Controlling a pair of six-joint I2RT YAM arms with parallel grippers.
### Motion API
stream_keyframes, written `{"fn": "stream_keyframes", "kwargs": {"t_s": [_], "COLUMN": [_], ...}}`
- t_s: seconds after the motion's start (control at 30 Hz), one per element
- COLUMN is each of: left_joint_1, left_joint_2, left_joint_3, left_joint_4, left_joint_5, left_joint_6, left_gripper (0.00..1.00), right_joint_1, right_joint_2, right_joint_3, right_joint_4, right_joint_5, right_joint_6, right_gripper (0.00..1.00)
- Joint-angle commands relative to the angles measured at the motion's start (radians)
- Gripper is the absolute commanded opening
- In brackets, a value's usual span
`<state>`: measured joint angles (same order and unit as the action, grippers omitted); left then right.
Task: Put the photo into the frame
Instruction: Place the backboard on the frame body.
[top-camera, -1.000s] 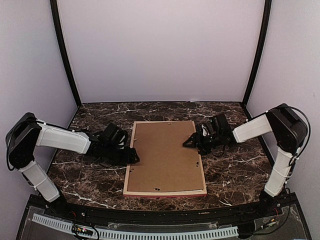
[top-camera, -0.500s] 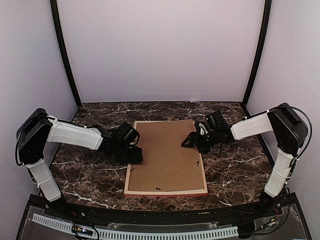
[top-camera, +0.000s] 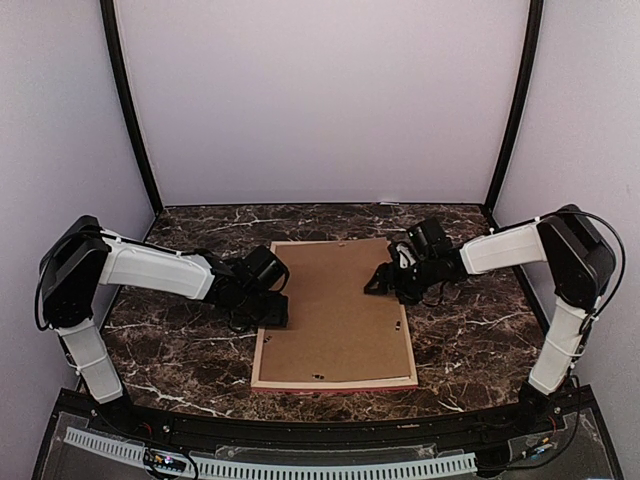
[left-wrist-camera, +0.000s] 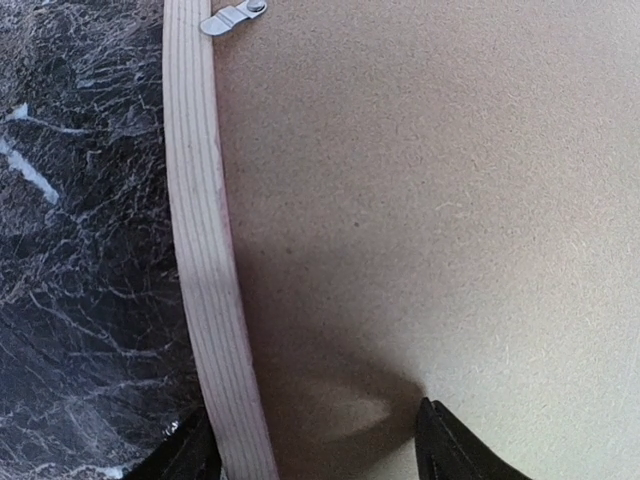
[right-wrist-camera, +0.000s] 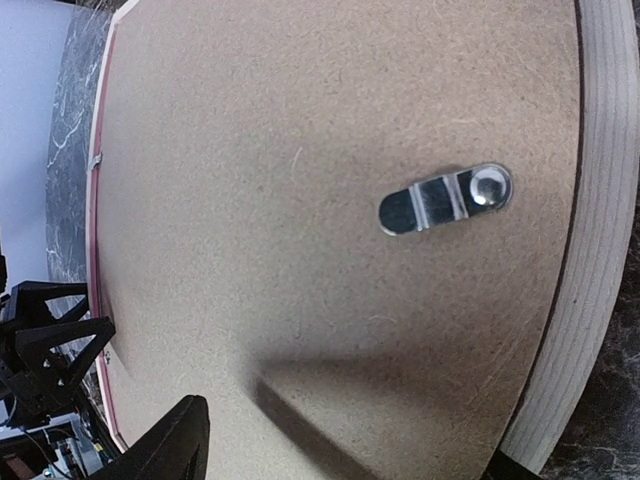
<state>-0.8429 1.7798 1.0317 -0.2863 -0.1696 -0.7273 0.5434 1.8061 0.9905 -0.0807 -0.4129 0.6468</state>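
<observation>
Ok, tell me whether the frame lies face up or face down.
Face down: the frame lies flat on the table, with its brown backing board and a metal turn clip facing up.

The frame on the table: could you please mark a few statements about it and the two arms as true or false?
1. The frame lies back up, filled by a brown board. True.
2. The photo rests on top of the board. False: no photo is in sight.
3. The left fingers straddle the frame's left rail. True.
4. The right fingers are shut. False: they stand wide apart over the board, near the right rail.
</observation>
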Motion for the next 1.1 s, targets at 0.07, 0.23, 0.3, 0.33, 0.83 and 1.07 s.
{"fn": "stream_keyframes", "kwargs": {"t_s": [0.07,0.23,0.3,0.33,0.83,1.07], "left_joint_1": [-0.016,-0.017,-0.018,-0.017,-0.018,-0.017], "left_joint_2": [0.04,0.038,0.038,0.038,0.021,0.014], "left_joint_3": [-0.024,-0.039,-0.042,-0.044,-0.064,-0.068], "left_joint_4": [-0.047,-0.045,-0.044,-0.045,-0.034,-0.039], "left_joint_5": [-0.009,-0.013,-0.014,-0.014,-0.009,-0.012], "left_joint_6": [0.001,-0.005,-0.008,-0.008,-0.016,-0.016], "left_gripper": [0.67,0.67,0.67,0.67,0.66,0.66], "right_joint_1": [0.008,0.0,-0.002,-0.003,-0.031,-0.036], "right_joint_2": [-0.05,-0.054,-0.056,-0.055,-0.095,-0.111], "right_joint_3": [0.054,0.073,0.083,0.089,0.114,0.116], "right_joint_4": [-0.047,-0.078,-0.092,-0.099,-0.184,-0.218], "right_joint_5": [0.027,0.04,0.046,0.049,0.112,0.18], "right_joint_6": [-0.057,-0.073,-0.082,-0.086,-0.136,-0.165], "right_gripper": [0.72,0.73,0.73,0.73,0.75,0.74]}}
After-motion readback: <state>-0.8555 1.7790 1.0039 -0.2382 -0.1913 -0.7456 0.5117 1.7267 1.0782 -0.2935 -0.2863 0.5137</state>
